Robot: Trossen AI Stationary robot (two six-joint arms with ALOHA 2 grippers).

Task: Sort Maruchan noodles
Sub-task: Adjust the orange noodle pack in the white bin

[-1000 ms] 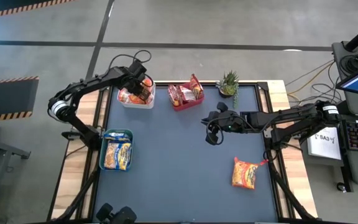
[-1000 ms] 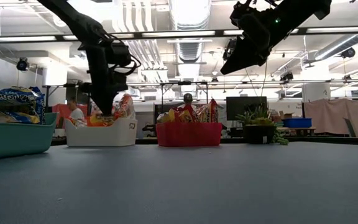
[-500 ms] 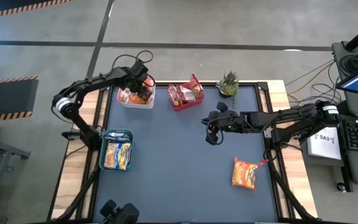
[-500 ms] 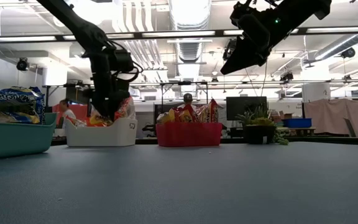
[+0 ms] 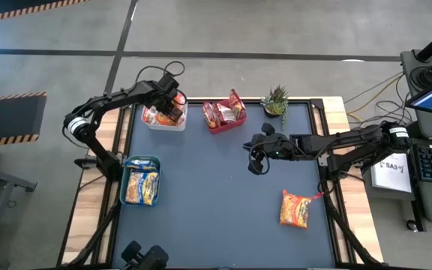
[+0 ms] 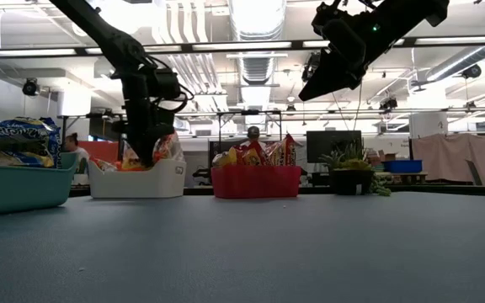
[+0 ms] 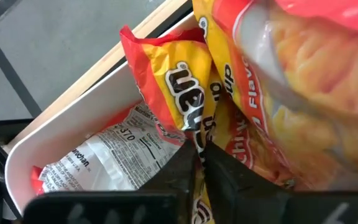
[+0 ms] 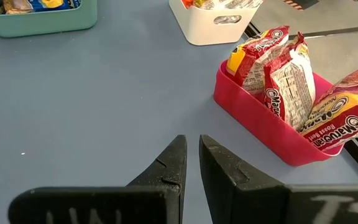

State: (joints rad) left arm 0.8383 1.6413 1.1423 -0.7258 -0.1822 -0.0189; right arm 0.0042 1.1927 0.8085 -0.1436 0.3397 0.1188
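- High view: the left gripper (image 5: 172, 105) is down inside the white bin (image 5: 164, 124) at the far left corner of the blue table (image 5: 216, 195), among the orange noodle packets (image 5: 156, 116) stored there.
- Left wrist view: the two dark fingers (image 7: 219, 177) stand almost together, their tips pressed against the crumpled edge of an orange Maruchan packet (image 7: 173, 81) in the bin; whether that edge is actually pinched between them cannot be told. A packet lying back-side up (image 7: 114, 165), its white label showing, rests on the bin floor beside it.
- Low view: the left arm comes down into the white bin from above, packets poking over its rim.
- The right gripper (image 5: 255, 161) hangs above the middle of the table, well apart from any packet; in the right wrist view its fingers (image 8: 179, 163) are nearly closed with only a thin slit between them, and they hold nothing.
- The red bin (image 5: 227, 124) sits just right of the white one on the far edge, with red packets (image 8: 291, 71) standing upright in it.
- The teal bin (image 5: 126, 191) on the left edge holds yellow-and-blue packets (image 5: 142, 186).
- One orange packet (image 5: 295, 209) lies flat and loose on the table near the right edge, on the near side of the right gripper.
- A small potted plant (image 5: 276, 100) stands at the far edge, right of the red bin.
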